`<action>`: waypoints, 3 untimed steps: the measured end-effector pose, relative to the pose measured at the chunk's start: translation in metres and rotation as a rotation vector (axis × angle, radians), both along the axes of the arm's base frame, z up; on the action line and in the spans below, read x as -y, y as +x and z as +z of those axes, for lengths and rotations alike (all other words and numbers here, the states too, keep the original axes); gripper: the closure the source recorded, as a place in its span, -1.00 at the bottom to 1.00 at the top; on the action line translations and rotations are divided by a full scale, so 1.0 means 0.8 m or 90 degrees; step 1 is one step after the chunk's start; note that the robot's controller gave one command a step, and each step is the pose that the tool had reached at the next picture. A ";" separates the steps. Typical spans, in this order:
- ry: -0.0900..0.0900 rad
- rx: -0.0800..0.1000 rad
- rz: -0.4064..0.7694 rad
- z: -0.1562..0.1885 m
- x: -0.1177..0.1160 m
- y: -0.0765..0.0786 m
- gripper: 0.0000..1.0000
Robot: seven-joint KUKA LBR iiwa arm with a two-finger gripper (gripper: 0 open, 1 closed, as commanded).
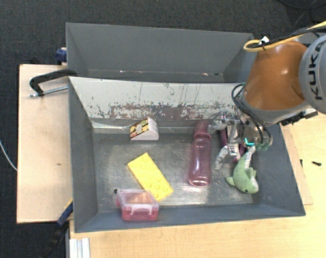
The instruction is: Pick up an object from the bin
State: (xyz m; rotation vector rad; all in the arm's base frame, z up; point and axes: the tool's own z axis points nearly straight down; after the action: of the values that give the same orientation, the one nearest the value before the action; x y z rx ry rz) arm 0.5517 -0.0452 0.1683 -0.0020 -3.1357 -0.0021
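My gripper (236,156) hangs low in the bin's right part, between a pink bottle and a green plush toy. Its fingers (223,158) stand apart, open. The green plush sea animal (244,178) lies just below and in front of the fingertips, its upper end close to the right finger. To the left of the gripper the translucent pink bottle (200,156) lies lengthwise, cap toward the back wall. A small dark magenta piece (232,150) shows between the fingers; I cannot tell what it is or whether it is gripped.
A yellow flat studded block (150,176) lies mid-floor. A clear pink box (137,205) sits at the front wall, and a small white, yellow and red wedge (144,129) at the back wall. The arm's orange cover overhangs the right rim.
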 end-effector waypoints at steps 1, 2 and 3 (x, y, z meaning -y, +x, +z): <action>0.000 0.003 0.000 0.004 0.000 0.001 -1.00; 0.000 0.008 0.052 -0.026 0.024 0.006 -1.00; -0.001 0.007 -0.014 -0.092 0.033 0.005 -1.00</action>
State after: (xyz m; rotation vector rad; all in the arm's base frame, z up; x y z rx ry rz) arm 0.5558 -0.0713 0.0947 -0.0354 -3.1461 -0.0003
